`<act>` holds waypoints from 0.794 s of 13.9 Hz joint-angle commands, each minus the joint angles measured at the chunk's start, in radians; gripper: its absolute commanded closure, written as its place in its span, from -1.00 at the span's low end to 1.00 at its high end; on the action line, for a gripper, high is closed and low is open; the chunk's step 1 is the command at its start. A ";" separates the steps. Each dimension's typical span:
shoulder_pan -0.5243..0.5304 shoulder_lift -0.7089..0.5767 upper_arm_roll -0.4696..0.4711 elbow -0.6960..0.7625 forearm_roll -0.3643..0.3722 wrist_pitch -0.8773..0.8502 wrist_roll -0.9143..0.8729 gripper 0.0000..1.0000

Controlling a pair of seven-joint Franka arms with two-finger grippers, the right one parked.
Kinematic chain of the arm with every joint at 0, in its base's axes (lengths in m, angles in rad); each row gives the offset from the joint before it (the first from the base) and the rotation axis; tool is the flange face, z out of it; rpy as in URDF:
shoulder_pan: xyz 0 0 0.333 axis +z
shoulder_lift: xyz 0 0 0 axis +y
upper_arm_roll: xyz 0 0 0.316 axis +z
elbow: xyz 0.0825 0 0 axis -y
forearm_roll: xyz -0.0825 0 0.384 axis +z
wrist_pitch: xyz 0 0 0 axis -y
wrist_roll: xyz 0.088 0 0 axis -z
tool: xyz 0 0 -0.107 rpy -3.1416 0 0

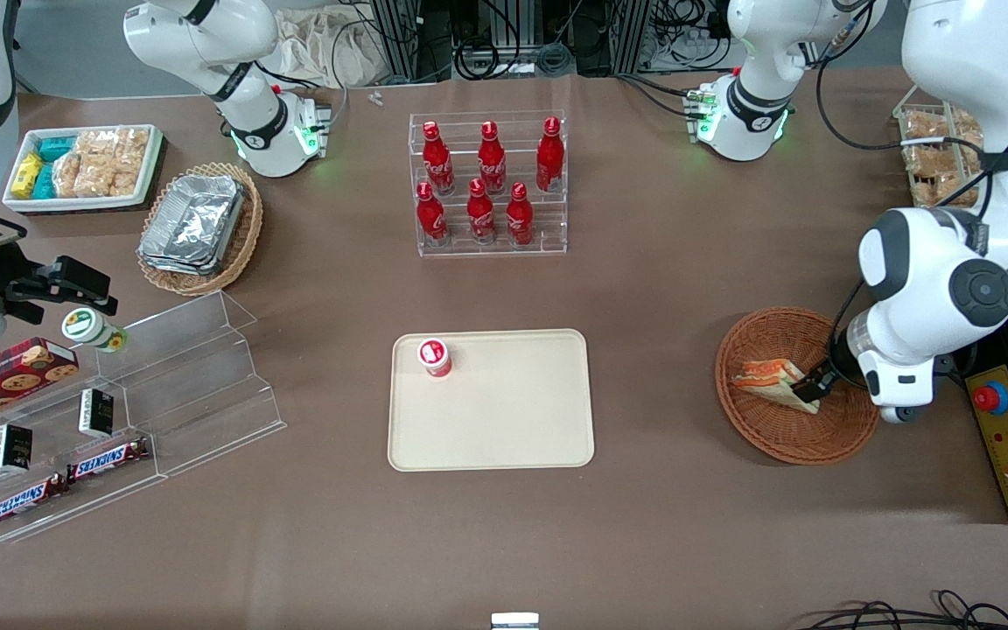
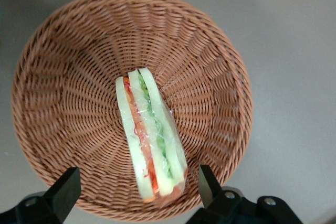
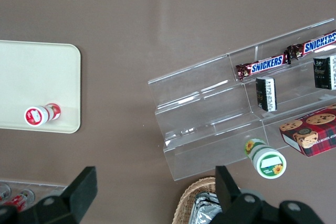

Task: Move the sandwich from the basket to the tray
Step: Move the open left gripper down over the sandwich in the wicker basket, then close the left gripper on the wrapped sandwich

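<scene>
Brown table (image 1: pixel 661 262) carries: tray (image 1: pixel 504 420) mid, nearest front cam; basket (image 1: pixel 784 437) w/ gripper (image 1: pixel 810 385) over it, fingers spread, toward working arm's end; bottle rack (image 1: pixel 488 247) farther from cam than tray; clear stepped shelf (image 1: pixel 189 385), foil-tray basket (image 1: pixel 241 245), snack tray (image 1: pixel 75 203) toward parked arm's end.

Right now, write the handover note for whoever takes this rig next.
Left end effector: open, well above the basket, fingers above and short of the sandwich, not closed on it.
Sandwich: lying in the wicker basket, toward the working arm's end of the table.
Tray: mid-table, holding only a small red-capped bottle near one corner.
Under way: approach.
Left: close on the sandwich, lift, carry it to the tray, release.
</scene>
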 commanded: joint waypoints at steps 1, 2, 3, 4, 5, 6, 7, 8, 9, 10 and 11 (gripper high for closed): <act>-0.020 0.030 0.005 -0.009 0.002 0.032 -0.141 -1.00; -0.020 0.040 0.005 -0.009 0.002 0.041 -0.172 -1.00; -0.020 0.048 0.005 -0.010 0.004 0.061 -0.202 -1.00; -0.020 0.057 0.005 -0.012 0.004 0.067 -0.229 -1.00; -0.021 0.062 0.005 -0.026 0.005 0.071 -0.238 -1.00; -0.021 0.062 0.005 -0.041 0.007 0.083 -0.240 -1.00; -0.021 0.065 0.005 -0.050 0.007 0.101 -0.240 -1.00; -0.021 0.071 0.005 -0.053 0.007 0.109 -0.240 -1.00; -0.021 0.077 0.005 -0.053 0.007 0.110 -0.240 -1.00; -0.021 0.077 0.005 -0.053 0.007 0.111 -0.240 -1.00; -0.021 0.079 0.005 -0.056 0.007 0.111 -0.240 -0.99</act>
